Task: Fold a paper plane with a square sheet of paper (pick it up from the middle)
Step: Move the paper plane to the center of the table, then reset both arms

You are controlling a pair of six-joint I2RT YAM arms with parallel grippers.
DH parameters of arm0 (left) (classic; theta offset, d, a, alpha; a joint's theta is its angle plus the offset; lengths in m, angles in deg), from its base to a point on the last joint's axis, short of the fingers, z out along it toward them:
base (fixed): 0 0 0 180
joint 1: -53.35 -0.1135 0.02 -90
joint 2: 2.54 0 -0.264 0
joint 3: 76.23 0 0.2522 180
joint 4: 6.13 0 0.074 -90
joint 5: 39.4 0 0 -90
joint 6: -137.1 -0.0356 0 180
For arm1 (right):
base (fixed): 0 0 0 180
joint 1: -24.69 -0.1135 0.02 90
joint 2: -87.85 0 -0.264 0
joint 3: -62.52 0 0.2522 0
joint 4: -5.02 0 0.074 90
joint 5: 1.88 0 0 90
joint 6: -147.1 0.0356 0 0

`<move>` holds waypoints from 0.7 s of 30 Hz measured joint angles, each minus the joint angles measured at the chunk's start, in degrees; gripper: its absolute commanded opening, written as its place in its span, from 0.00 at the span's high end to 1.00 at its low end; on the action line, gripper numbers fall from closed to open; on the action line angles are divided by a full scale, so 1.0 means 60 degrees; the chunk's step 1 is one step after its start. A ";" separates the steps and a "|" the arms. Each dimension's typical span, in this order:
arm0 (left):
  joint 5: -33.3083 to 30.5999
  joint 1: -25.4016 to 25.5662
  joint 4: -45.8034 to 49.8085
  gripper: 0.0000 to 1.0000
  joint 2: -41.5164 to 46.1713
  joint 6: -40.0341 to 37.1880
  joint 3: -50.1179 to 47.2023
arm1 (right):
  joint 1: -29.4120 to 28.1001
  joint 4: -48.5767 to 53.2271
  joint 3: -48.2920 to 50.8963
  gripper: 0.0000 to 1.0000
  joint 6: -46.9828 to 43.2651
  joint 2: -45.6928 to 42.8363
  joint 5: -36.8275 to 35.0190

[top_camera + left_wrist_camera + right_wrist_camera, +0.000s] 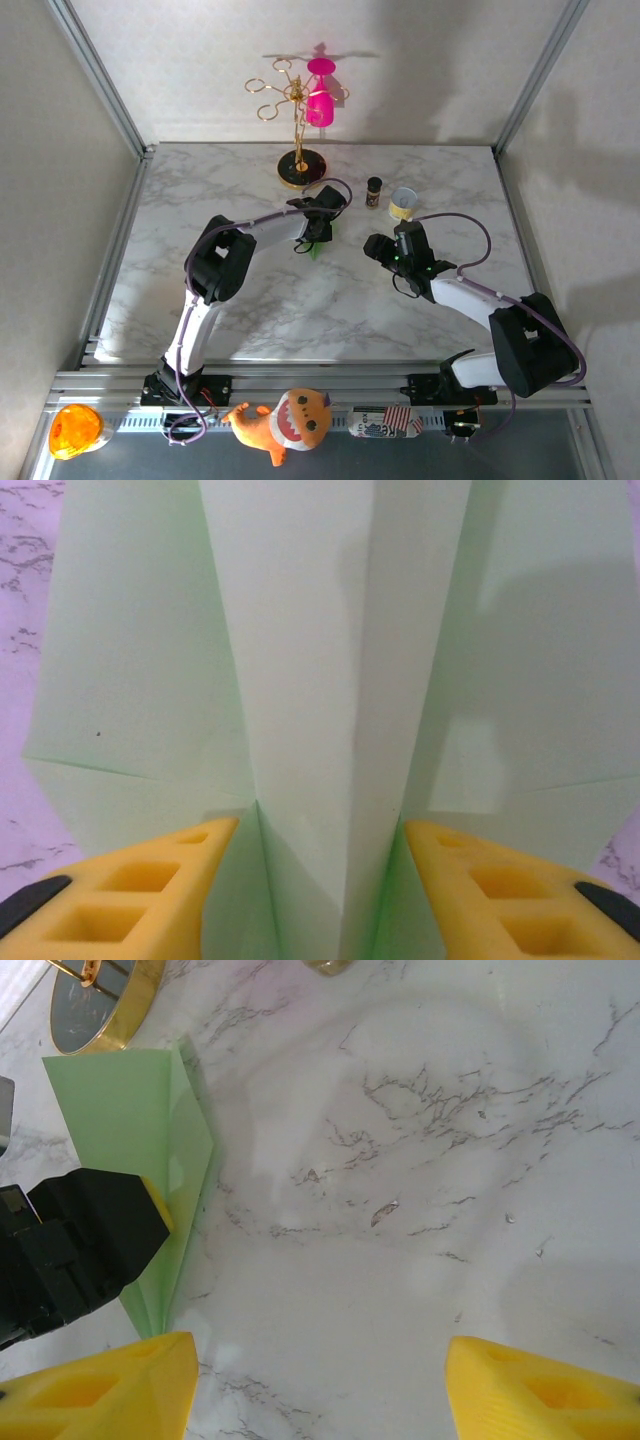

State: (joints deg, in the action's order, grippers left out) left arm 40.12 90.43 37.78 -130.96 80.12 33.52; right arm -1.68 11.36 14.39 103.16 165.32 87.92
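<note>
The pale green paper plane (pixel 300 680) lies folded on the marble, its raised centre ridge running away from the left wrist camera. My left gripper (pixel 320 825) is open and straddles that ridge, one yellow finger (pixel 150 880) close on each side and the wings spread flat beyond. From above, the plane (pixel 318 246) peeks out under the left gripper (pixel 322 222) mid-table. In the right wrist view the plane (pixel 150 1110) sits at the left edge under the left arm's black body. My right gripper (pixel 320 1380) hangs open over bare marble to the plane's right, holding nothing; from above it (pixel 380 248) is right of the plane.
A gold cup stand (pixel 301 166) with a pink cup (pixel 320 100) rises behind the plane; its base (pixel 100 990) shows near the paper. A small dark bottle (pixel 374 190) and a yellow-white cup (pixel 403 203) stand behind the right gripper. Toys (pixel 285 420) lie below the table's front rail.
</note>
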 measured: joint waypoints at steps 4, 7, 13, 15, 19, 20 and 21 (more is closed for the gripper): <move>0.0025 0.0000 0.0168 0.52 0.0000 0.0047 0.0087 | 0.0000 0.0000 0.0000 0.32 -0.0004 0.0044 0.0000; 0.0011 0.0000 0.0357 0.51 0.0066 0.0117 0.0182 | 0.0000 0.0022 -0.0004 0.32 -0.0007 0.0076 -0.0004; -0.0095 -0.0007 0.0561 0.49 0.0954 0.0324 0.0182 | 0.0000 0.0182 -0.0135 0.32 -0.0044 0.0098 -0.0011; -0.0164 -0.0007 0.0561 0.47 0.1435 0.0368 0.0178 | 0.0000 0.0288 -0.0255 0.31 -0.0080 0.0098 -0.0040; -0.0423 -0.0084 0.0441 0.43 0.2772 0.0470 -0.0102 | 0.0073 0.0601 -0.0718 0.28 -0.0342 0.0087 -0.0229; -0.0550 -0.0138 0.0375 0.42 0.3173 0.0470 -0.0277 | 0.0113 0.0688 -0.0863 0.26 -0.0452 0.0051 -0.0310; -0.0688 -0.0204 0.0284 0.39 0.3585 0.0470 -0.0481 | 0.0164 0.0783 -0.1002 0.23 -0.0579 -0.0004 -0.0415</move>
State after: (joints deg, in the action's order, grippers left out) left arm 35.99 89.21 39.48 -109.45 82.94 30.63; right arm -0.70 16.06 8.38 99.68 165.30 85.43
